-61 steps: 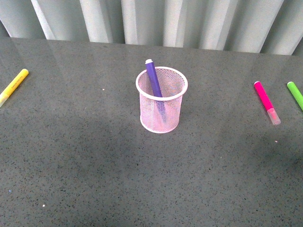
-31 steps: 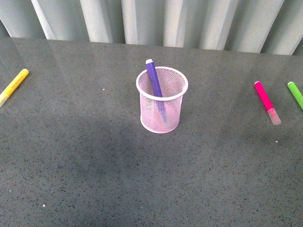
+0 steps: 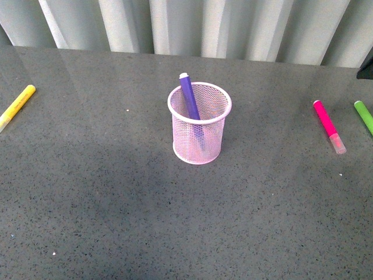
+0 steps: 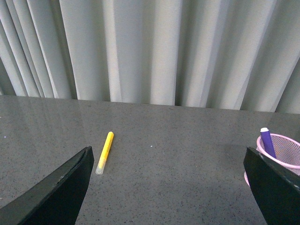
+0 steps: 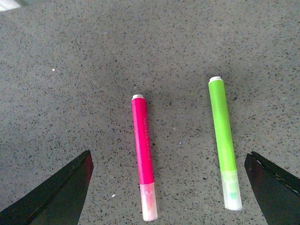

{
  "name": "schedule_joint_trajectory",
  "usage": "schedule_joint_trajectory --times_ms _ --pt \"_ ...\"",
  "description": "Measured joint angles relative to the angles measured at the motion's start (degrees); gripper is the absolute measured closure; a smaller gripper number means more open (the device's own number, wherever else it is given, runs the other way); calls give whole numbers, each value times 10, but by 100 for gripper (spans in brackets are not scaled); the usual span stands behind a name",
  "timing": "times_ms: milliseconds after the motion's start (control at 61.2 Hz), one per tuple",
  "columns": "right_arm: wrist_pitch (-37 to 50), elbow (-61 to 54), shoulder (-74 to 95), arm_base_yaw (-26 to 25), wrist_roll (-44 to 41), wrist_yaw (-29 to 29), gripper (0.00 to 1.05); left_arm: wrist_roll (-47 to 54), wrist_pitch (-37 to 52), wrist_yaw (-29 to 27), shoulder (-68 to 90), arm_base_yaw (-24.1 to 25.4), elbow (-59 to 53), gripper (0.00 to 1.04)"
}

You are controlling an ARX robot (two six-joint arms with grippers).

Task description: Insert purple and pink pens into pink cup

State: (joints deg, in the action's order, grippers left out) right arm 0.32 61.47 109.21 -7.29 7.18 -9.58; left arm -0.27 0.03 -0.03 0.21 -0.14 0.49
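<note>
Gaping right hand (image 5: 168, 154) over pink pen (image 5: 142, 145)

Soft, even light with no harsh glare.

Flat, diffuse light fills the table (image 3: 87, 221), with a pale sheen off the curtain (image 4: 140, 47) along the edge far ahead of the left claw (image 4: 167, 155). A broad, faint darker patch spreads across the table around the pink cup (image 3: 199, 122), which casts almost no shadow itself. Both claws show as near-black, slightly soft wedges at the picture corners. Under the right claw (image 5: 168, 153), the pink pen (image 5: 142, 150) and green marker (image 5: 223, 140) lie sharp, with only thin shadows.
</note>
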Motion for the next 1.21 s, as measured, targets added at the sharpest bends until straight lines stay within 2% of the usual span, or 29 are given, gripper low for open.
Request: schedule_joint_trajectory --times_ms 131,718,1208 --pt "-13 30 30 19 -23 26 7 0 0 0 0 0 0 7" --pt "-49 148 135 65 -18 52 7 0 0 0 0 0 0 7" --pt "-50 167 196 82 -8 68 7 0 0 0 0 0 0 7"
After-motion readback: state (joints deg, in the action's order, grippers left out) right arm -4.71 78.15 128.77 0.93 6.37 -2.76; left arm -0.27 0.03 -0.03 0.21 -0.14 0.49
